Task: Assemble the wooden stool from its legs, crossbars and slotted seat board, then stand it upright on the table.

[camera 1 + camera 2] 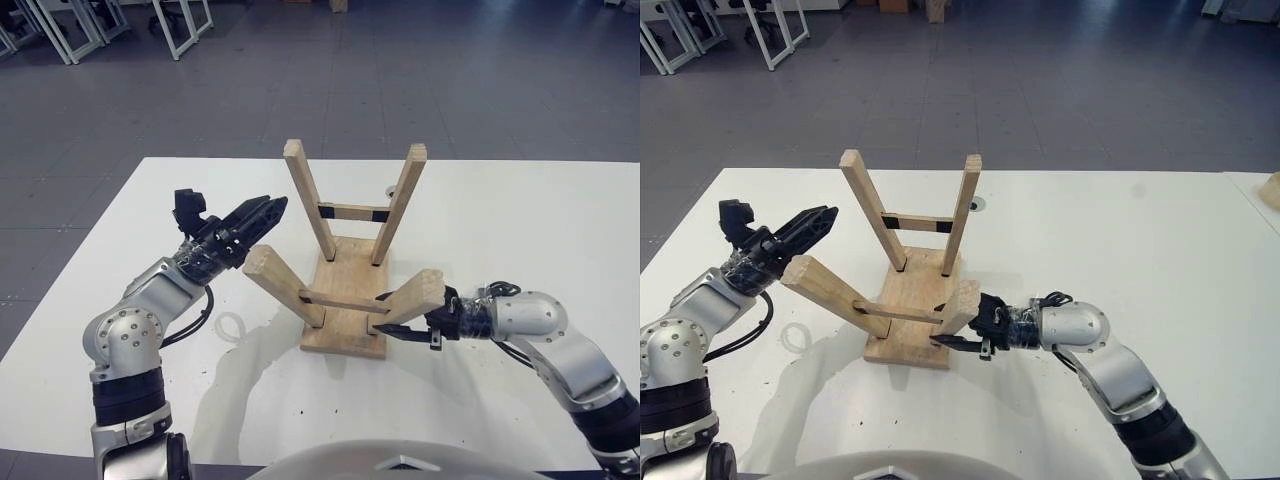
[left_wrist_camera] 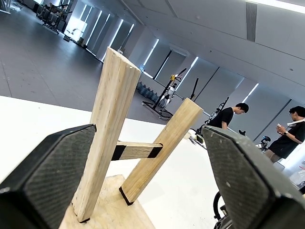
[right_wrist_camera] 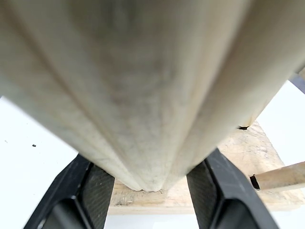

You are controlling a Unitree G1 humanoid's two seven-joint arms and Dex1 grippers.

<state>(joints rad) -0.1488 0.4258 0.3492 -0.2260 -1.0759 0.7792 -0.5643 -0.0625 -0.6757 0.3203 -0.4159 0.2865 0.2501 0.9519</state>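
The stool lies upside down on the white table, its seat board flat and its four legs pointing up. The far legs are joined by a black-ended crossbar. A thin crossbar links the near left leg and near right leg. My right gripper is shut on the near right leg close to its base, its fingers on either side of the wood. My left gripper hovers open just left of the far left leg, holding nothing; its pads frame the far legs.
A small clear ring lies on the table left of the seat board. A round grommet sits in the tabletop behind the far right leg. The table's right half is bare. Grey floor lies beyond the far edge.
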